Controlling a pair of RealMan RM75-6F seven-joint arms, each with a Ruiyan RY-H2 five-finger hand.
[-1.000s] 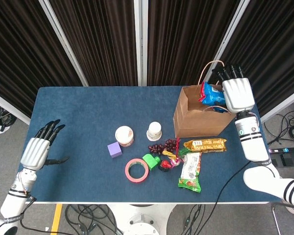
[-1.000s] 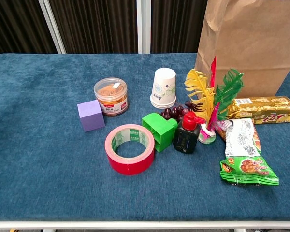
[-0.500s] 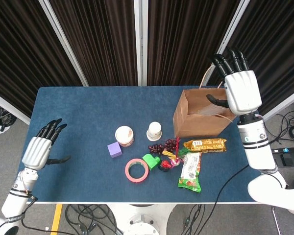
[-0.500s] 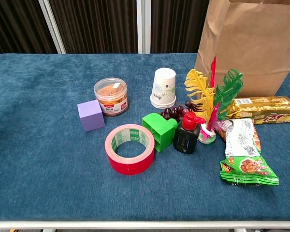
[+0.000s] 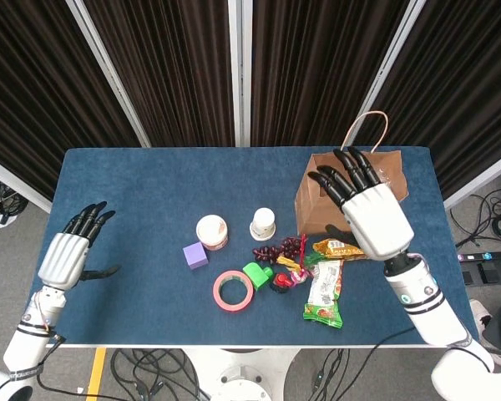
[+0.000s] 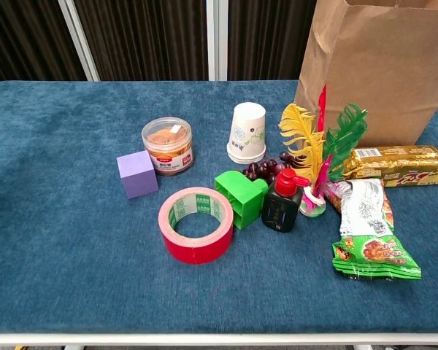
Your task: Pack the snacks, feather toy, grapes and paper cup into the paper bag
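Dark curtains hang behind a blue table (image 5: 150, 192). From the head view, the paper bag (image 5: 321, 205) stands at the far right; the right hand (image 5: 369, 215) hovers over it, fingers spread and empty. The left hand (image 5: 67, 255) hangs off the left edge, fingers apart.

From the chest view, the paper cup (image 6: 247, 132) sits upside down beside the grapes (image 6: 261, 169). The feather toy (image 6: 317, 153) stands right of them, with the gold snack (image 6: 398, 165) and green snack (image 6: 371, 240) near the bag's base.

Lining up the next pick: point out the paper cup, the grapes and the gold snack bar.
paper cup (image 6: 247, 131), chest view, side wall.
grapes (image 6: 261, 169), chest view, middle of bunch.
gold snack bar (image 6: 395, 165), chest view, wrapper's middle.
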